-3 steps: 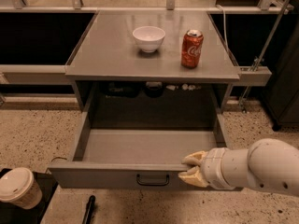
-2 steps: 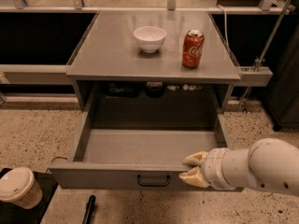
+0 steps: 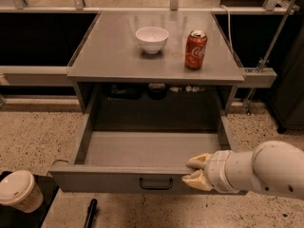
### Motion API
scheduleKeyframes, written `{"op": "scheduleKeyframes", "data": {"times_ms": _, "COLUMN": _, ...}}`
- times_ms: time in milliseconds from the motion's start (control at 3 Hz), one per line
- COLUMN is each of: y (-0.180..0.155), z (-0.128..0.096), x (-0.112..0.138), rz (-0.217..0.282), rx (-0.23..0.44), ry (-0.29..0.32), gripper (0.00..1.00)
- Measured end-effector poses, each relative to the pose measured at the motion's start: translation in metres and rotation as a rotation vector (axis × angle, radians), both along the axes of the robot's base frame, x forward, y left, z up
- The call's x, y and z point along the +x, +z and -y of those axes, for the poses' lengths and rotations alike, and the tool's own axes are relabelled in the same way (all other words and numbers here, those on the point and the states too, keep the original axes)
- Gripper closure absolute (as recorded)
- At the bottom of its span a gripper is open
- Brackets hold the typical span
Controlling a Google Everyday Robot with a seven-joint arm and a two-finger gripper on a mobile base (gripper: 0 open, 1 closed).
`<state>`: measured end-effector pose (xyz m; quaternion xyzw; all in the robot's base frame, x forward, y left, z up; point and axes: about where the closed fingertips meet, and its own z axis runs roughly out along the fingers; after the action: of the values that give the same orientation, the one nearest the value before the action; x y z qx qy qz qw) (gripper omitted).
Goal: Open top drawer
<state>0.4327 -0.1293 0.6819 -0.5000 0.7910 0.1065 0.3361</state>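
Grey table seen from above, top drawer pulled wide open beneath it, reaching left from the end effector.
End effector letting go of the drawer's front rim, black handle just to its left; white bowl and red can well beyond, on the table.
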Motion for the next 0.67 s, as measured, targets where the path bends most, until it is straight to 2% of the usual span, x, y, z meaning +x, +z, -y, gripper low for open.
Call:
{"op": "scheduleKeyframes", "data": {"times_ms": 333, "y": 0.0, "z": 0.0, "x": 0.0, "rz": 0.0, "rx": 0.0, "ry": 0.0, "gripper": 0.13}}
{"op": "scheduleKeyframes", "data": {"times_ms": 667, "y": 0.0, "z": 0.0, "x": 0.0, "rz": 0.0, "rx": 0.0, "ry": 0.0, "gripper": 0.0}}
